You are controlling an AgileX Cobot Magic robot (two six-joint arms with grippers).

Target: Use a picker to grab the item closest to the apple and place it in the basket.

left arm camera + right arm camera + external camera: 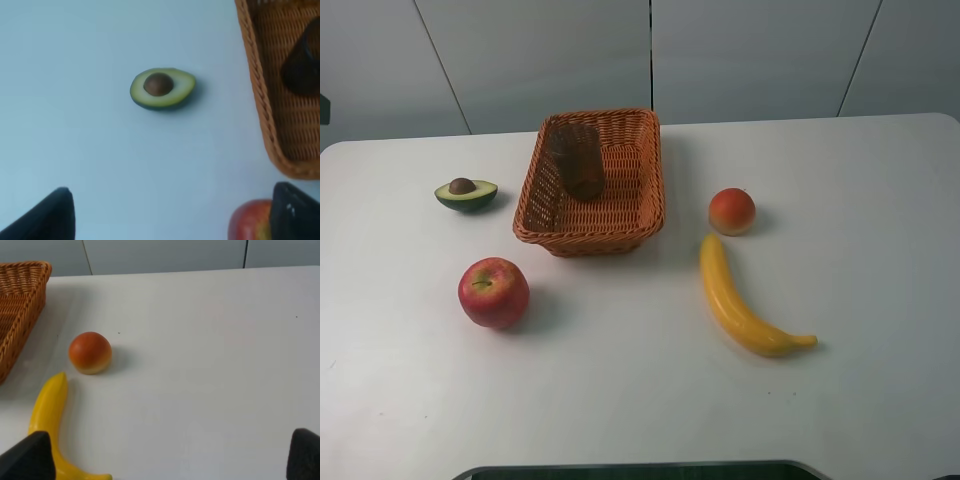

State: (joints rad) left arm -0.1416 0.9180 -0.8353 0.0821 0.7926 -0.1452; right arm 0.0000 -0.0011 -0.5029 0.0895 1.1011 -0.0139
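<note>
A red apple sits at the front left of the white table. Behind it, left of the basket, lies a halved avocado with its brown pit up. The orange wicker basket stands at the back centre. Only a small bit of my left arm shows in the high view. In the left wrist view my left gripper is open above bare table, with the avocado ahead of it, the apple beside one finger and the basket's rim close by. My right gripper is open and empty.
A dark brown object leans inside the basket. Right of the basket lie a peach and a yellow banana; the right wrist view shows the peach, the banana and a basket corner. A dark edge lines the table's front.
</note>
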